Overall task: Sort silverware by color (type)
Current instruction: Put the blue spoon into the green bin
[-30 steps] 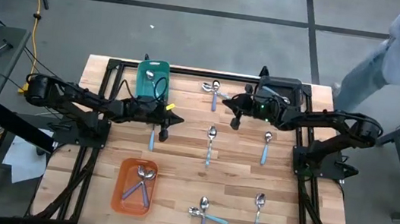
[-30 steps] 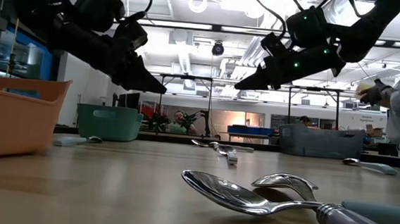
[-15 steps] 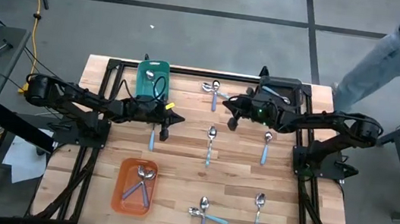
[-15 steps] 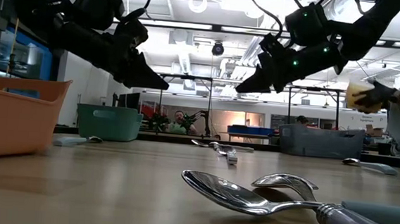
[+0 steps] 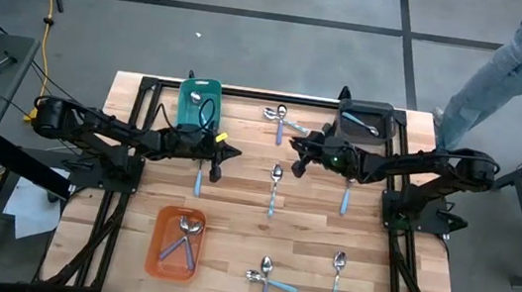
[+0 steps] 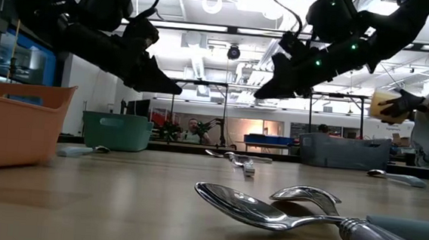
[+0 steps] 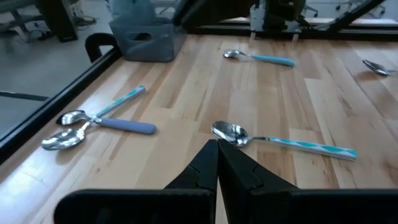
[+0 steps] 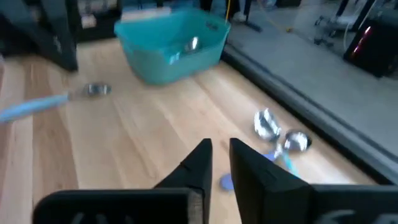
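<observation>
The right gripper (image 5: pixel 294 148), empty with fingers slightly parted, is held above the table (image 5: pixel 235 193) between crossed far spoons (image 5: pixel 279 117) and a middle spoon (image 5: pixel 275 181). Jaws should be widened before descent. The left gripper (image 5: pixel 215 173), shut and empty, waits near the teal bin (image 5: pixel 198 104).

Looking straight down on the whole table (image 5: pixel 235 193) from high above; level across its top from one edge; forward from each wrist, close over the boards. Crossed spoons (image 6: pixel 284 208) shared by high and low views.
</observation>
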### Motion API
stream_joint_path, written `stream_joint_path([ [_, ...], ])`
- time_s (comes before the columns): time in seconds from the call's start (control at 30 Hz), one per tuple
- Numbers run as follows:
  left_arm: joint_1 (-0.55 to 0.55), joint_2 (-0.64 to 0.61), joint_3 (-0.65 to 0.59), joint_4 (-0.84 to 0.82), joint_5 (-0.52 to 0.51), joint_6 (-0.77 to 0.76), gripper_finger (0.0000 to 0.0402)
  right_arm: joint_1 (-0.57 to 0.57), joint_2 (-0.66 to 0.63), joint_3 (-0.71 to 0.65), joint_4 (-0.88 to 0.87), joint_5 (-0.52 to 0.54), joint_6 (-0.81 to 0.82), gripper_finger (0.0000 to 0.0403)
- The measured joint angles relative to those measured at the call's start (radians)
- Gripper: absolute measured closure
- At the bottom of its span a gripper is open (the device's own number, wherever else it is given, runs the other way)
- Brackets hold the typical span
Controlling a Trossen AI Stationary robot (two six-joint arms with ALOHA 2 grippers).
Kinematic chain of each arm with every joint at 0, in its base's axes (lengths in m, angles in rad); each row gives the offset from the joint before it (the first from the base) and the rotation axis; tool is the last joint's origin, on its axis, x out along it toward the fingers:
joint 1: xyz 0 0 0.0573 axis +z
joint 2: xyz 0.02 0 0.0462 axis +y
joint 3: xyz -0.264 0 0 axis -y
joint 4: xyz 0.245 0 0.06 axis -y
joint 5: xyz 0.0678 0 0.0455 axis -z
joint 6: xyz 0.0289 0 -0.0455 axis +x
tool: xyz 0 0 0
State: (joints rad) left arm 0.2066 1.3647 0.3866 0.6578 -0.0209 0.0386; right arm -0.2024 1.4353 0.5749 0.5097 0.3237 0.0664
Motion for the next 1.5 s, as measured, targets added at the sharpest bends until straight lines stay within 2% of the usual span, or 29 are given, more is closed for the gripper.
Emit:
stream_joint_path([
  [0.23, -0.012, 0.000, 0.000, 0.010, -0.024, 0.009, 0.0401, 0.017, 0.004, 0.000, 0.068, 0.008, 0.107, 0.0330],
  [0.5, -0.012, 0.000, -0.002, 0.043, -0.024, 0.068, 0.0401, 0.047, 0.058, 0.001, 0.160, 0.004, 0.060, 0.0324],
  [0.8, -0.012, -0.020, -0.107, 0.149, -0.013, 0.070, 0.0401, 0.050, 0.058, 0.001, 0.157, -0.001, 0.099, 0.0324],
  [0.93, -0.012, -0.041, -0.129, 0.157, -0.013, 0.064, 0.0401, 0.060, 0.058, 0.040, 0.096, 0.002, 0.092, 0.0324],
  [1.13, -0.012, -0.045, -0.131, 0.154, 0.004, 0.023, 0.0401, 0.075, 0.058, 0.140, -0.101, 0.013, 0.093, 0.0324],
  [1.27, -0.012, -0.045, -0.131, 0.157, 0.017, 0.032, 0.0401, 0.074, 0.058, 0.201, -0.265, 0.081, 0.109, 0.0324],
  [1.37, -0.011, -0.045, -0.131, 0.166, 0.017, 0.059, 0.0401, 0.057, 0.058, 0.216, -0.295, 0.136, 0.086, 0.0324],
  [1.5, -0.011, -0.045, -0.131, 0.171, 0.012, 0.070, 0.0401, 0.004, 0.058, 0.217, -0.288, 0.098, 0.065, 0.0324],
])
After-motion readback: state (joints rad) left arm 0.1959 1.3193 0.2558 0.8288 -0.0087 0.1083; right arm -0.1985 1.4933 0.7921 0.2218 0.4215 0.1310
